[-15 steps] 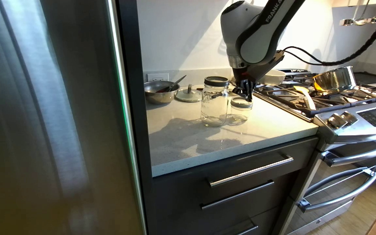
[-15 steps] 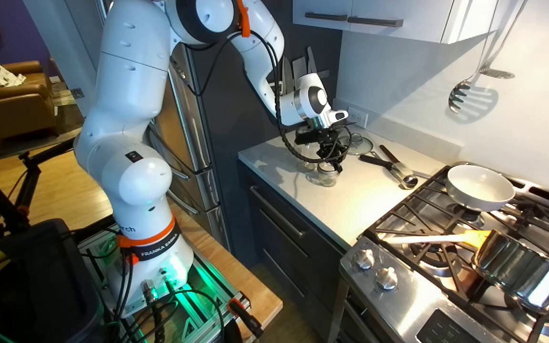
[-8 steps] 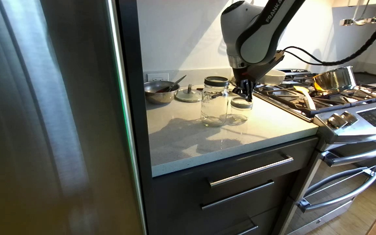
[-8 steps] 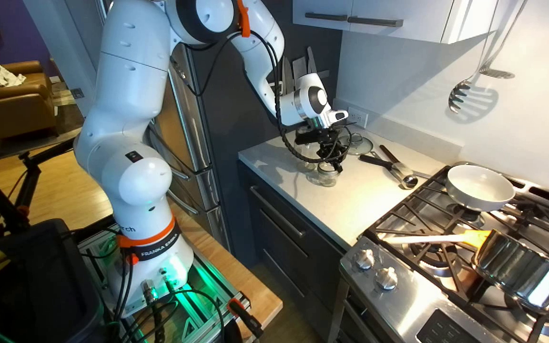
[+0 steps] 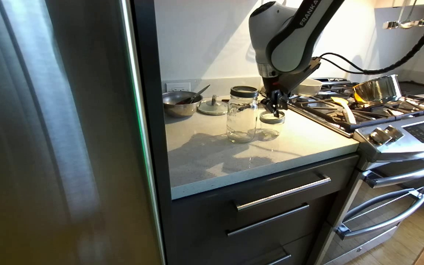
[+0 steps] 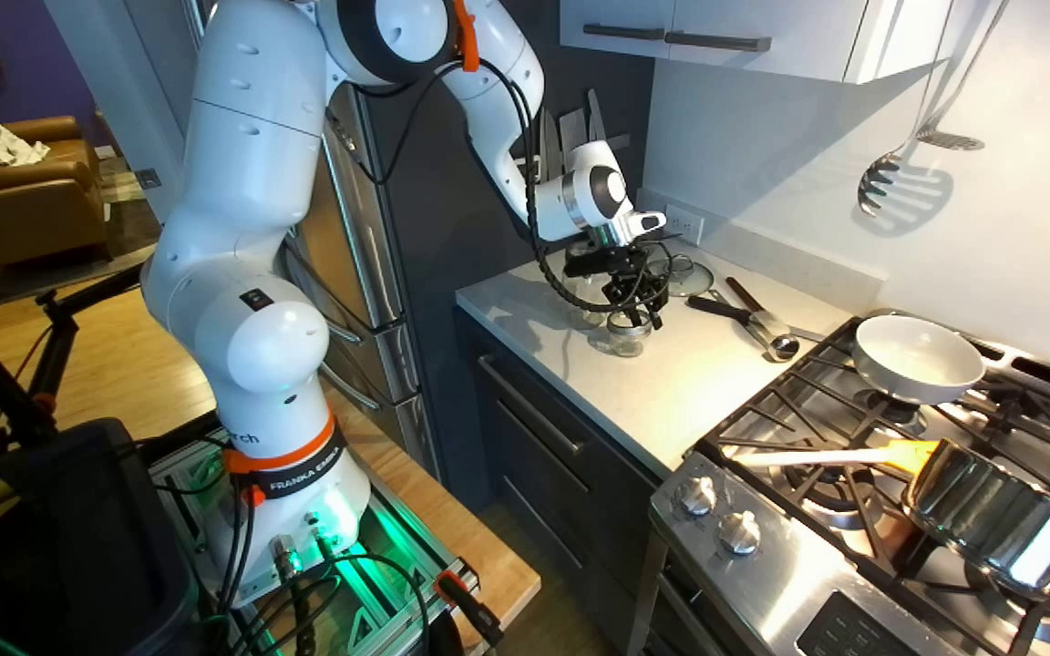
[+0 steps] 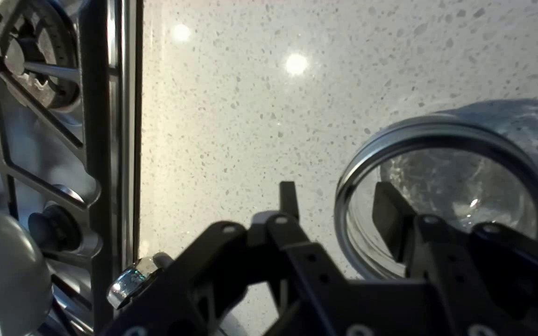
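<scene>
My black gripper is at the top of a small clear glass jar with a metal rim, standing on the counter. The gripper and small jar also show in an exterior view. In the wrist view the jaws are apart with nothing gripped. One finger is outside the small jar's rim. The other overlaps its mouth; I cannot tell whether it is inside or above. A taller glass jar with a dark rim stands beside the small one.
A metal bowl and a glass lid stand near the wall. Utensils lie on the counter. The stove holds a white bowl, a tilted steel pot and a spatula. A fridge borders the counter.
In the last half second my fingers have spread apart. The small jar's rim sits slightly lower in an exterior view. The arm has hardly moved.
</scene>
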Controlling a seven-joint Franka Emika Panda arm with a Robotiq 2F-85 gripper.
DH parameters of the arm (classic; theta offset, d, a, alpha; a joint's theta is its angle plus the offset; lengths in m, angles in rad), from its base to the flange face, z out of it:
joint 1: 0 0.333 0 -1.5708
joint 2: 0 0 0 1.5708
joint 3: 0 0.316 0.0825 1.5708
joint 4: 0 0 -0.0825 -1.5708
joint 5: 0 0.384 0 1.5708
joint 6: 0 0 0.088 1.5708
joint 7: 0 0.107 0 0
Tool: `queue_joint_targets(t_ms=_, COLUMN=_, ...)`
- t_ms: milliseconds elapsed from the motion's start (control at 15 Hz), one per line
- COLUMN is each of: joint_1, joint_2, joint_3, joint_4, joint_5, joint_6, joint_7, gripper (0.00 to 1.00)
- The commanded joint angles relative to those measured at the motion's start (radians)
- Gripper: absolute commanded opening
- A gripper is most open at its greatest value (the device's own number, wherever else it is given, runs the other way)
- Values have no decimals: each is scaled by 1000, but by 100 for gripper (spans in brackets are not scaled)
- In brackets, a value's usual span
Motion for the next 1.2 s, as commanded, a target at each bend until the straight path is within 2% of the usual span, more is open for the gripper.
queue_joint_targets(t_ms=0, joint_1=3, joint_2=1, joint_3=-9, joint_4=-3, joint_5=-24, joint_6=11, joint_7=31, gripper=43)
queue_joint_targets(t_ms=133, joint_1=1, joint_2=-2, joint_3=-9, joint_4=-3, joint_5=-22, joint_6=10, joint_7=36, gripper=57)
queue_joint_targets(t_ms=200, joint_1=1, joint_2=-3, joint_3=-10, joint_4=-4, joint_5=-22, joint_6=10, joint_7=39, gripper=74)
queue_joint_targets(t_ms=267, joint_1=0, joint_2=-4, joint_3=-10, joint_4=-5, joint_5=-21, joint_6=9, joint_7=41, gripper=75)
queue_joint_targets(t_ms=467, joint_1=-1, joint_2=-8, joint_3=-12, joint_4=-8, joint_5=-20, joint_6=7, joint_7=43, gripper=96)
queue_joint_targets(t_ms=533, joint_1=-1, joint_2=-10, joint_3=-13, joint_4=-8, joint_5=-19, joint_6=6, joint_7=45, gripper=100)
queue_joint_targets(t_ms=1133, joint_1=-5, joint_2=-16, joint_3=-24, joint_4=-4, joint_5=-11, joint_6=-20, joint_7=68, gripper=100)
